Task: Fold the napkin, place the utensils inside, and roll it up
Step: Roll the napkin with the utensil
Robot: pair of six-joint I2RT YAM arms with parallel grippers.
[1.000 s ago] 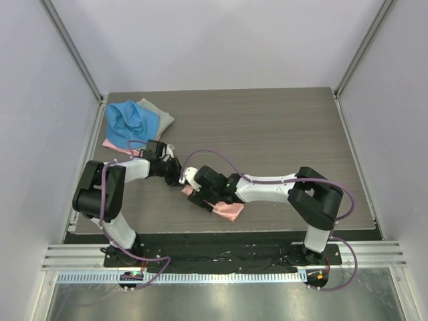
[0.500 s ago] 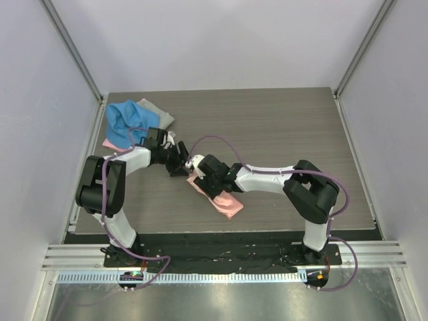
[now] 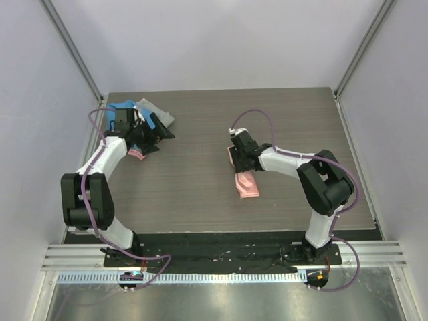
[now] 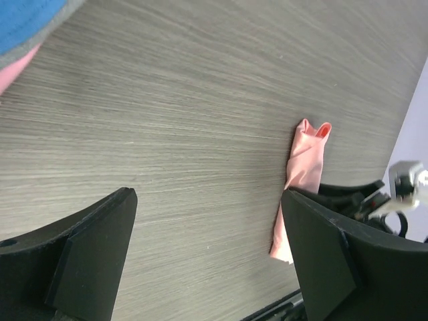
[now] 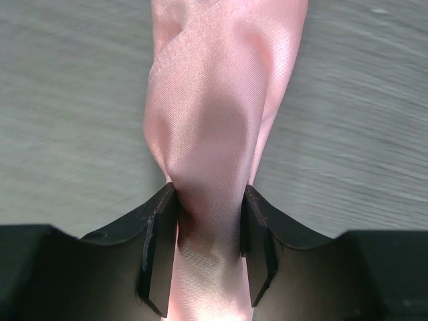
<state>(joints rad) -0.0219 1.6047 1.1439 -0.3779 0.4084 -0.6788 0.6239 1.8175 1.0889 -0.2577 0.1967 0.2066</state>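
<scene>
Right pincer [image 5: 207,224] grips the napkin [image 5: 217,114], a narrow bunched strip lying well apart from the blue cloth [image 4: 23,13], clear of every table [image 3: 301,120] edge. Left pincer [image 4: 207,257] gapes wide beside the blue cloth; open table spans between.

Looks like a robotics lab cell: table [image 3: 200,134] boxed by plain white panels [image 3: 221,40] and aluminium posts [image 3: 72,48], arms [image 3: 324,187] bolted to a metal rail [image 3: 374,254].

The napkin [image 3: 248,184] lies right of the table's [image 3: 194,194] middle, its middle between the sides of my right claw [image 5: 208,227]. A heap of cloths [image 3: 159,115] sits in the far left corner, my left claw [image 4: 207,261] just before it.
</scene>
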